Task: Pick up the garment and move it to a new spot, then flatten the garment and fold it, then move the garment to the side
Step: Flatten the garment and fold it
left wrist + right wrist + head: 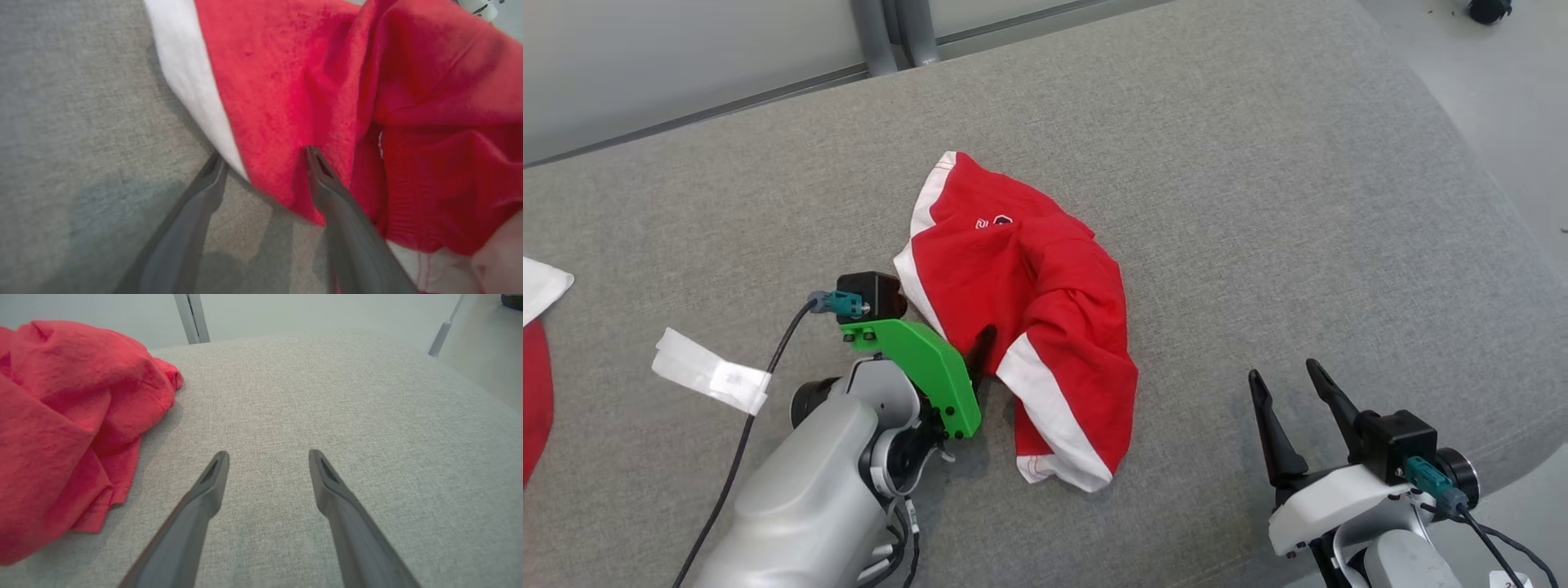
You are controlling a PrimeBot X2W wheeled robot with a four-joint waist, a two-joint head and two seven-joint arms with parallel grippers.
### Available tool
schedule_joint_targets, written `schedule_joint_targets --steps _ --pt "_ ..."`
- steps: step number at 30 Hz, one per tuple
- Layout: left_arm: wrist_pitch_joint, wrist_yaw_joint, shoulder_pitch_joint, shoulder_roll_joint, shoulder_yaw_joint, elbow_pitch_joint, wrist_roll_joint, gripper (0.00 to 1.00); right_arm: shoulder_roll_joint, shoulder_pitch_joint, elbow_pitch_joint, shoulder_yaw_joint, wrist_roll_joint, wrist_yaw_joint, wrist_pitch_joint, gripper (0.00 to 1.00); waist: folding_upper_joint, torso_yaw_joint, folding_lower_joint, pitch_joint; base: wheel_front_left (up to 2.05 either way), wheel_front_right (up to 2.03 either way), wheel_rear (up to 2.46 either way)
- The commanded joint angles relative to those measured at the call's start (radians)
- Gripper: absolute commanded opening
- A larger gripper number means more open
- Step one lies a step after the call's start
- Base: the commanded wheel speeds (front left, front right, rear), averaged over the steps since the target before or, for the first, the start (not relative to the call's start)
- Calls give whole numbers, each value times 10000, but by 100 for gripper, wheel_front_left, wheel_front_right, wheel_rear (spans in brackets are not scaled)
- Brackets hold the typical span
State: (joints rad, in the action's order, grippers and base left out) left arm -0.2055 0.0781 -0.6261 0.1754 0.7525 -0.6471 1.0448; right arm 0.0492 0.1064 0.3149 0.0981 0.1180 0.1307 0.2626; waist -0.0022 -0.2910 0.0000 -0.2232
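Dealing with a red garment [1029, 302] trimmed in white, lying crumpled in soft folds near the middle of the grey fabric-covered desk [1258, 204]. Reaching into its near-left edge with the left end effector [264, 157], fingers spread wide and gripping nothing, one tip pressing on red cloth just inside the white stripe [192, 81], the other on bare desk beside that stripe. Holding the right end effector [1282, 371] off to the right, likewise wide open and empty, near the garment but apart from it. Judging the cloth as light, thin and limp: not fragile, but likely sagging, unfolding and slipping when lifted. Probably gripping best at the stitched stripe edge, pinching several layers together, since catching only the top layer risks dragging the bundle.
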Motion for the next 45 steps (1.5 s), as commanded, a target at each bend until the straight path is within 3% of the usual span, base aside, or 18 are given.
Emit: schedule_joint_targets --steps 1,4,10,16,21,28,33,34,35,36,41,45 --pt "20 -238 -95 -80 84 -169 -32 0 25 -98 30 -34 51 1 35 100 22 -100 0 -33 0 0 0" --pt "174 -601 -273 -79 122 -240 -92 0 23 -127 47 -73 101 1 35 100 22 -122 0 -8 0 0 0" --pt "100 -893 -481 639 434 690 -585 0 23 -350 58 -122 117 1 35 100 22 169 0 191 0 0 0" --pt "-565 -330 -1009 2141 556 1826 -1384 0 25 -439 120 36 -46 1 35 100 22 616 0 357 0 0 0" --pt "-1218 164 -1506 3110 529 1681 -1772 0 25 -238 153 172 -254 1 35 100 22 784 0 419 0 0 0" --pt "-1874 535 -1921 3716 1135 355 -2671 0 26 -163 191 301 -374 1 35 100 22 744 0 315 0 0 0" --pt "-1691 665 -1820 3744 1368 -552 -2956 0 29 -232 222 388 -226 1 35 100 22 596 0 245 0 0 0" --pt "-1562 693 -1742 3706 1314 -666 -2905 6 28 -271 220 379 -199 1 35 100 22 580 0 241 0 0 0" --pt "-1358 722 -1645 3654 1203 -740 -2772 83 25 -306 212 380 -163 1 35 100 22 563 0 243 0 0 0" --pt "-1082 725 -1574 3635 1039 -755 -2645 100 23 -340 205 376 -135 1 35 100 22 541 0 247 0 0 0" --pt "525 1010 -693 3625 -162 179 -1622 100 23 -551 129 145 -62 1 35 100 22 545 0 312 0 0 0" --pt "1594 1295 591 3593 -1227 2076 -577 100 28 -804 27 -84 -55 1 35 100 22 749 0 320 0 0 0"
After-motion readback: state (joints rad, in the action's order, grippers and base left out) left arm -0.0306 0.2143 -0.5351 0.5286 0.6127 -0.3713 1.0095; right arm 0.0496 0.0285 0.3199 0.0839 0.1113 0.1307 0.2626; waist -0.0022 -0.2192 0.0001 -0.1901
